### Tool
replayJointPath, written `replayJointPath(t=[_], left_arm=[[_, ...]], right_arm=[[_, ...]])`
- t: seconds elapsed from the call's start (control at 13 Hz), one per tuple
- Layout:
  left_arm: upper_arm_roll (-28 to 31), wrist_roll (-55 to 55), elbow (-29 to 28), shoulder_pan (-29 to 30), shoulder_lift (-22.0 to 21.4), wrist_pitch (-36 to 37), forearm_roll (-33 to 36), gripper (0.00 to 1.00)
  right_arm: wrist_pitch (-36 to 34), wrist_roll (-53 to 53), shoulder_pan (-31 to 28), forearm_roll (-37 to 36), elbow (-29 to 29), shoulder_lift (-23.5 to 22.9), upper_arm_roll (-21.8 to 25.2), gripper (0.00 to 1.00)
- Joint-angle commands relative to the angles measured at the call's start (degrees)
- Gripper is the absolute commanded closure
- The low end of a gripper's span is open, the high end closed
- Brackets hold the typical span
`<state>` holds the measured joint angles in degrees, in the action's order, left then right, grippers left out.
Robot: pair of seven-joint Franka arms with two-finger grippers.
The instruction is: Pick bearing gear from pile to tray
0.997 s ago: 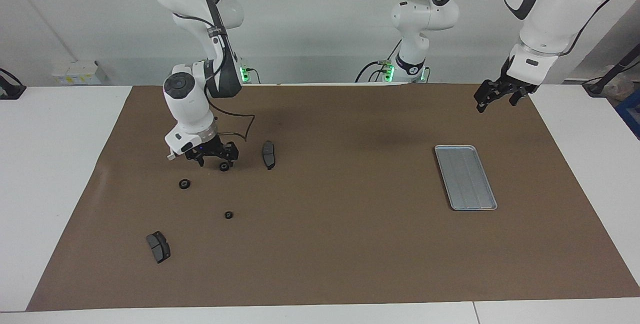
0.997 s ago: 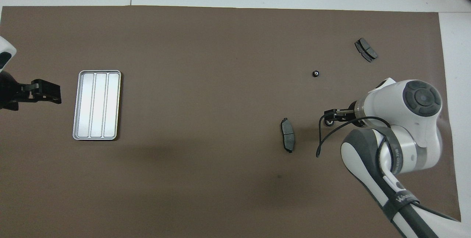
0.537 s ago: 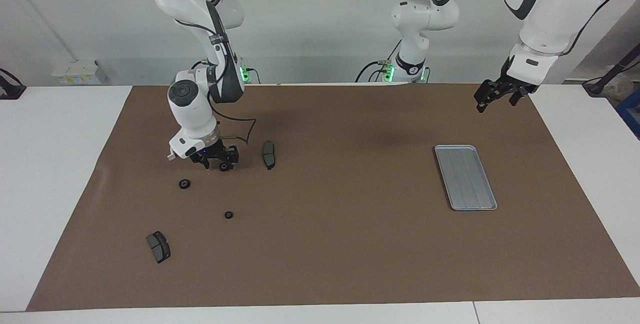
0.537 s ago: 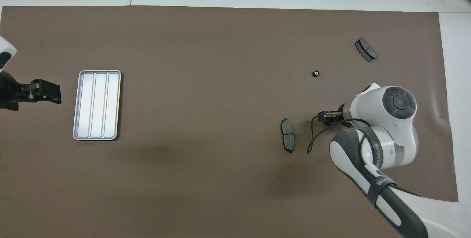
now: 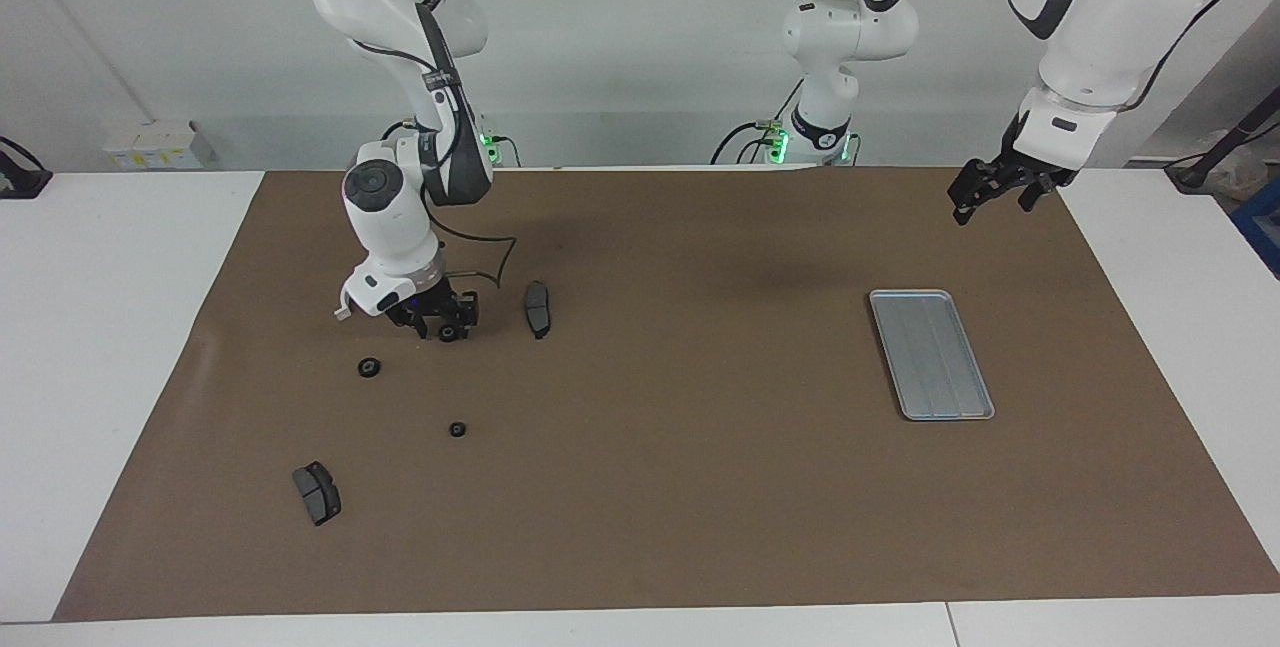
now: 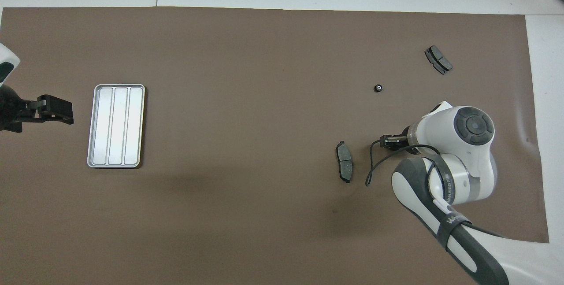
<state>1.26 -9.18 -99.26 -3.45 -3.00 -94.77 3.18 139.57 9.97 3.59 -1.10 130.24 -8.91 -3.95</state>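
The pile is scattered on the brown mat toward the right arm's end: three small black rings and two dark grey brake pads. No white bracket shows. My right gripper (image 5: 441, 323) is low at the mat, at one ring (image 5: 449, 332); in the overhead view the gripper (image 6: 388, 141) hides that ring. Another ring (image 5: 369, 367) lies farther from the robots, and a third (image 5: 457, 429) (image 6: 377, 87) farther still. The silver tray (image 5: 908, 294) (image 6: 119, 85) is empty, toward the left arm's end. My left gripper (image 5: 990, 199) (image 6: 56, 111) waits open in the air beside the tray.
One brake pad (image 5: 537, 308) (image 6: 344, 167) lies on the mat close beside my right gripper, toward the middle. A second pad (image 5: 317, 492) (image 6: 438, 59) lies farthest from the robots. My right arm's cable loops over the mat between gripper and nearer pad.
My right arm's wrist and forearm have swung toward the middle of the table while its gripper came down a little to the ring. The ring has not moved. The left arm is still.
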Motion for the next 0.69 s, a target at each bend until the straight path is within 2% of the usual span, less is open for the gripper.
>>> replayJointPath(t=[0.0,0.15,0.31,0.46,0.61], left_arm=[[-0.3,-0.1,-0.9,0.3,-1.2,-0.1,0.9,0.0],[-0.3,-0.1,-0.9,0.3,-1.2,-0.1,0.9,0.0],[-0.3,-0.1,-0.9,0.3,-1.2,-0.1,0.9,0.0],[-0.3,-0.1,-0.9,0.3,-1.2,-0.1,0.9,0.0],[-0.3,-0.1,-0.9,0.3,-1.2,-0.1,0.9,0.0]], right_arm=[[1.6,-0.4,0.1,1.0,1.2,0.7,-0.1,0.52],[1.5,-0.2,0.0,1.0,1.1,0.8,-0.1,0.8],[1.4,-0.1,0.0,1.0,0.5,1.2,0.0,1.0],[0.0,0.8,0.3,1.0,-1.3,2.3,-0.2,1.0],[-3.2,6.3,3.3,1.0,-3.8,2.7,-0.1,1.0]])
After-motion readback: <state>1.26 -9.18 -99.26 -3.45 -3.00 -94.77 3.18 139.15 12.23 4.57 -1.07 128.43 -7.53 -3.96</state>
